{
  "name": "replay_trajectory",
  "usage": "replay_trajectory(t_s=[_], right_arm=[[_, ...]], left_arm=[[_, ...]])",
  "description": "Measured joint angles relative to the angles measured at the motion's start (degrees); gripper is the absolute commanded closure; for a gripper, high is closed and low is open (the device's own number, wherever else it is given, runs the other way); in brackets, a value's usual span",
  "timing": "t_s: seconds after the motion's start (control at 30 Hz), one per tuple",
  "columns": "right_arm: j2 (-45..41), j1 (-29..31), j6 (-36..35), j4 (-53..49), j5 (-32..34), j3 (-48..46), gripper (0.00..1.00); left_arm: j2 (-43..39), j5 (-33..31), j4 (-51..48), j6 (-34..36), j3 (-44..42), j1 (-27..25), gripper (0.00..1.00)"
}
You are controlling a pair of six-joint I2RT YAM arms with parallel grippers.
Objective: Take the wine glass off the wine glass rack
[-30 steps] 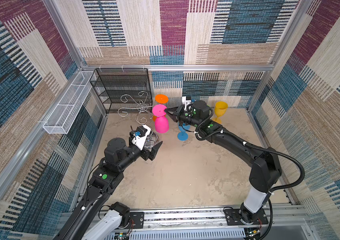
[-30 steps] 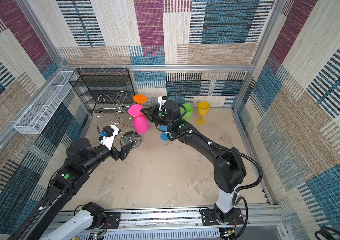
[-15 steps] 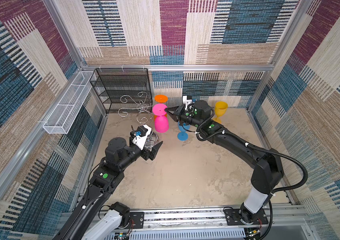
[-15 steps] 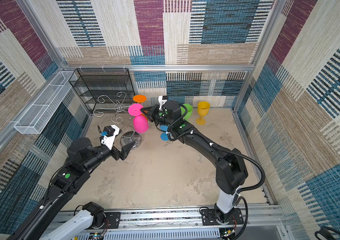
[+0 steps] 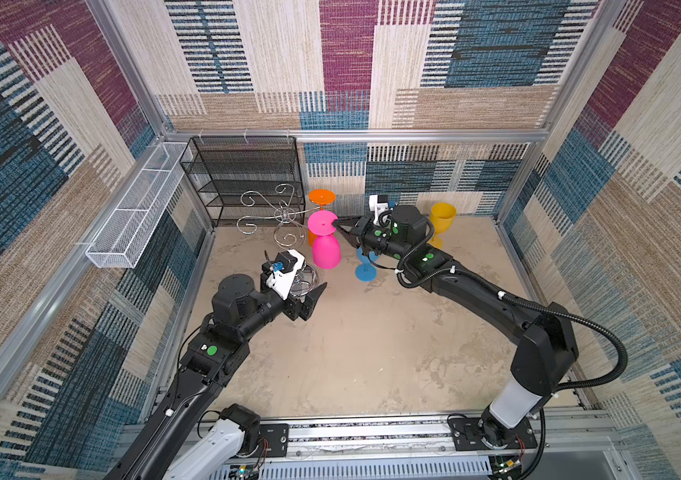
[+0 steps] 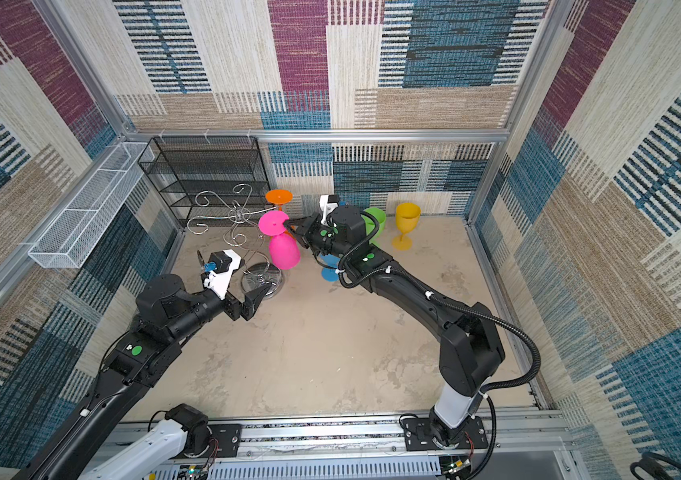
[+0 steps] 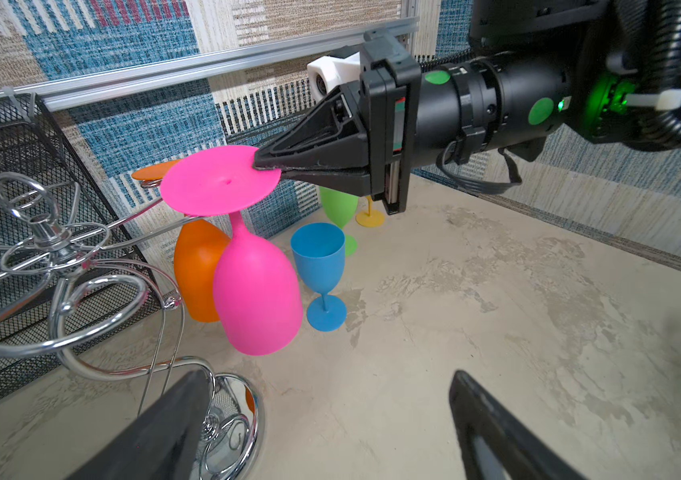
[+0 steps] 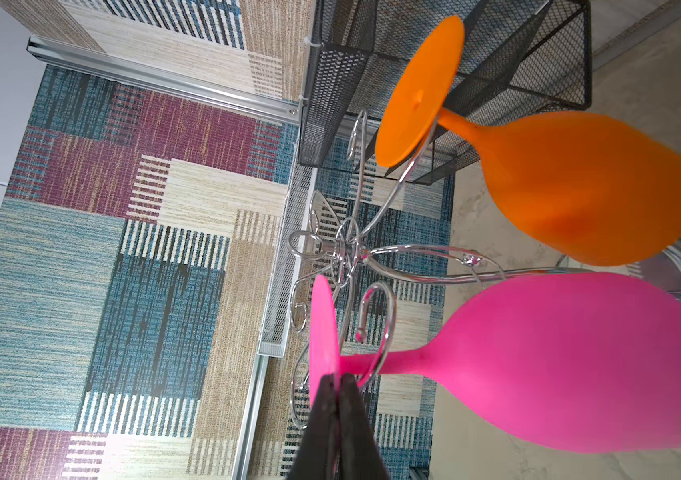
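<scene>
Right fingers (image 7: 314,137) pinch pink wine glass (image 7: 255,299) foot rim, stem in rack (image 7: 46,231) hook; left fingers (image 7: 156,440) wide, empty.

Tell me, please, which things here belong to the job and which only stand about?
Job: wine glass rack, pink wine glass, right tool gripping its foot.
Idle: orange glass, blue glass, green glass, yellow glass, black shelf, white basket.

Robot lab test cell: aluminium extrusion frame (image 5: 372,135) boxing in patterned carpet wall panels (image 5: 347,41), left arm (image 5: 189,399) and right arm (image 5: 480,295) bolted to a rail (image 5: 372,434) across the counter (image 5: 351,353) from the black mesh shelf unit (image 5: 247,178), itself zip-tied to that frame.
</scene>
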Motion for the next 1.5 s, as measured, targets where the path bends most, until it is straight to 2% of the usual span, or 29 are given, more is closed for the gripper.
replay_trajectory(t_s=[0.4,1.2,1.5], right_arm=[[0.4,2.6,-0.3,0.0,0.5,1.4,1.00],[11.8,3.3,-1.3,-3.9,1.5,17.4,1.00],[11.4,3.0,-1.3,-4.8,3.7,16.3,1.00]], left_arm=[[0.0,0.0,0.0,0.0,0.0,-0.1,0.07],[-0.5,0.0,0.0,0.0,0.0,-1.0,0.07],[-0.5,-0.1,0.0,0.0,0.0,-1.5,0.07]])
